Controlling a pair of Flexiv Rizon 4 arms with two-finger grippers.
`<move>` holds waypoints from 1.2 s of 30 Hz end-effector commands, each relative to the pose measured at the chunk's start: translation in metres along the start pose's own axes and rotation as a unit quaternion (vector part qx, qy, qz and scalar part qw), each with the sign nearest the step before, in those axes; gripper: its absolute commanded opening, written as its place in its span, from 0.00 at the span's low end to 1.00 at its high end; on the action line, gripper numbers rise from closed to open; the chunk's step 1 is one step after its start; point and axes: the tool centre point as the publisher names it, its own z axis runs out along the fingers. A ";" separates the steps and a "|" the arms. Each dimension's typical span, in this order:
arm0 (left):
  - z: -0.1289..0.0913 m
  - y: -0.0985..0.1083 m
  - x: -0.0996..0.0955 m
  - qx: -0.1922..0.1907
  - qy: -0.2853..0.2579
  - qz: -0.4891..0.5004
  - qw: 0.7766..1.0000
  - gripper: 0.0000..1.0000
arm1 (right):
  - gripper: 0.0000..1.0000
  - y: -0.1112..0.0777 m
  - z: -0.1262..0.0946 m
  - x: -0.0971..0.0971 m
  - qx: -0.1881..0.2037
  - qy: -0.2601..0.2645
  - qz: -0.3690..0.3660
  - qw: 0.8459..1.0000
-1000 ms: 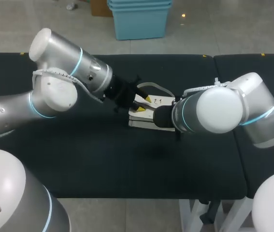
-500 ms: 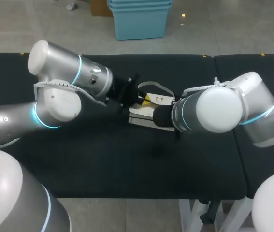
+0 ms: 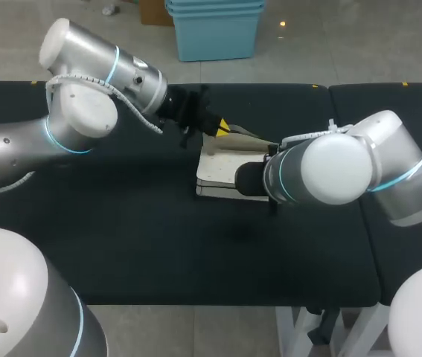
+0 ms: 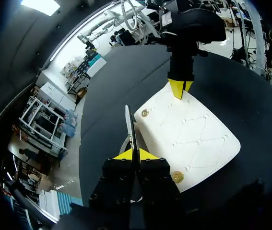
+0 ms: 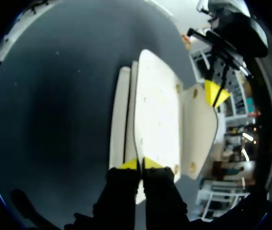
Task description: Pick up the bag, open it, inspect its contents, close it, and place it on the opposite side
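1. Centrally, a little toward the far side of the dark table (image 3: 121, 238), a white bag (image 3: 218, 169) is seen lying flat.
2. Its flap (image 3: 234, 138) is held up off the body along the far edge and tilted upward. Gold snaps (image 4: 177, 177) are exposed on the quilted front panel (image 4: 188, 139) beneath it.
3. The flap's edge is pinched from both sides between the yellow tips of the left gripper (image 4: 136, 154), which is clenched on it. The left arm (image 3: 84, 126) is brought in from the far left.
4. The right gripper (image 5: 139, 164) is closed on the bag's right-hand edge, low at the table, with a thin layer of the body clamped between its tips.
5. From the head view the right gripper is hidden by the right arm's wrist (image 3: 330, 167), which is placed just right of the bag.
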 end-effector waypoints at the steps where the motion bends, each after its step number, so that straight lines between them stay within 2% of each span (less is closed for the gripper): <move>1: 0.002 0.009 -0.014 0.010 0.055 -0.008 0.998 0.00 | 0.00 -0.004 0.000 0.005 -0.007 -0.010 0.000 1.000; 4: 0.002 0.010 -0.014 0.013 0.058 -0.007 0.998 0.00 | 0.00 -0.004 0.000 0.005 -0.007 -0.010 0.000 1.000; 7: 0.004 0.007 -0.005 0.012 0.063 0.006 0.998 0.02 | 0.00 -0.004 0.000 0.005 -0.007 -0.010 0.000 1.000; 8: 0.004 0.005 0.000 0.007 0.064 0.013 0.998 0.28 | 0.00 -0.004 0.000 0.005 -0.007 -0.010 0.000 1.000; 9: 0.005 0.004 0.004 0.005 0.062 0.015 0.998 0.36 | 0.00 -0.004 0.000 0.005 -0.007 -0.010 0.000 1.000; 13: 0.006 0.000 0.021 -0.012 0.044 0.022 0.999 0.53 | 0.00 -0.004 0.000 0.005 -0.007 -0.010 0.000 1.000; 14: 0.006 0.000 0.026 -0.019 0.034 0.023 0.999 0.65 | 0.00 -0.004 0.000 0.005 -0.007 -0.010 0.000 1.000; 15: 0.006 -0.001 0.029 -0.018 0.030 0.022 0.999 0.68 | 0.00 -0.004 0.000 0.005 -0.007 -0.010 0.000 1.000; 20: 0.017 0.003 0.031 -0.017 0.020 0.003 1.000 0.65 | 0.00 -0.004 0.000 0.005 -0.007 -0.010 0.000 1.000; 29: 0.035 0.016 0.005 -0.026 0.026 -0.034 0.999 0.62 | 0.00 -0.004 0.000 0.005 -0.007 -0.010 0.000 1.000; 36: 0.049 0.025 -0.003 -0.030 0.048 -0.056 0.997 0.58 | 0.00 -0.004 0.000 0.005 -0.007 -0.010 0.000 1.000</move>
